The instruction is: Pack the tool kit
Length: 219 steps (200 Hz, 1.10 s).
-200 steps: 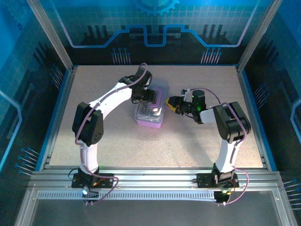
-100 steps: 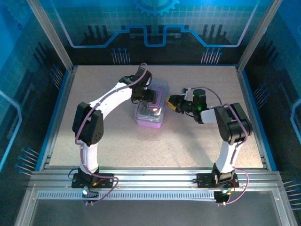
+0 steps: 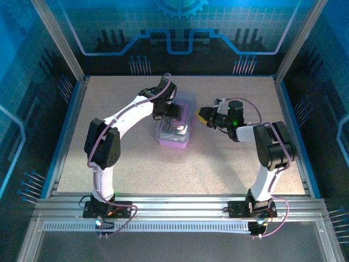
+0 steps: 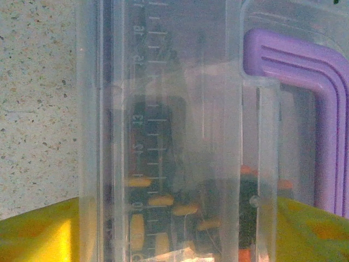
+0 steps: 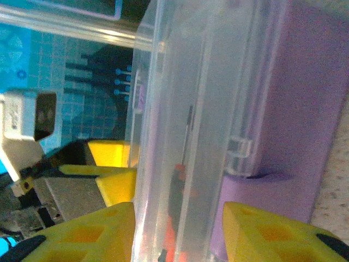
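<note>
Right hand [image 3: 203,115] edges toward upper right | left hand [image 3: 175,113] astride tool kit [image 3: 174,136] | grips: I cannot tell | I reckon it light, slick, brittle: take purple handle [image 4: 327,109]

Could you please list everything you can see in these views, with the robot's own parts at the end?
table: one, speckled beige, under everything.
case: one, purple base, middle of the table.
lid: one, clear, on the case.
handle: one, purple, on the case.
screwdrivers: count unclear, yellow and orange parts, inside the case.
frame: one, silver metal, around the table.
backdrop: one, blue, behind the table.
left gripper: one, yellow-fingered, clamped across the case.
right gripper: one, yellow-fingered, open, just right of the case.
</note>
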{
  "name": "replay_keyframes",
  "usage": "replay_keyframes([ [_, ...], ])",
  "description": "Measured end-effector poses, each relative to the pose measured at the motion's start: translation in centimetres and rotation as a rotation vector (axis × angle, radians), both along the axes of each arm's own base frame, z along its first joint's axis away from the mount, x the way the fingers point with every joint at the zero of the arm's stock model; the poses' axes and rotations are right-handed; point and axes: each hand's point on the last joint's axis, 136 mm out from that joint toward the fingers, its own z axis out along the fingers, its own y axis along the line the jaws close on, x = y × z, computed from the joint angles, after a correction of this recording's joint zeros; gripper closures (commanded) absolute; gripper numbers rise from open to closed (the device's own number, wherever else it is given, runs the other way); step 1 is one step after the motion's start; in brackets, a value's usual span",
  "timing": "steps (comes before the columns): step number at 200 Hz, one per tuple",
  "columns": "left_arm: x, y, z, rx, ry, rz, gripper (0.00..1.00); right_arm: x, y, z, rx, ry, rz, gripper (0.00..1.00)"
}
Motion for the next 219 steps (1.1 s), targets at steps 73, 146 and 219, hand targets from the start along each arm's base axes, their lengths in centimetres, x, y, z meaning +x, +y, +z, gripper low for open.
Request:
replay_keyframes([
  [73, 0.1, 0.3, -0.2, -0.042, 0.02, 0.006, 0.76, 0.2, -1.5, -3.2, 0.044, 0.04, -0.026, 0.41],
  [146, 0.3, 0.5, -0.2, -0.08, 0.022, 0.005, 0.77, -0.2, 1.4, -5.5, 0.161, 0.071, 0.027, 0.33],
  [219, 0.8, 0.2, 0.0, -0.105, 0.004, -0.001, 0.77, -0.1, 3.0, -4.2, 0.209, 0.038, 0.054, 0.33],
])
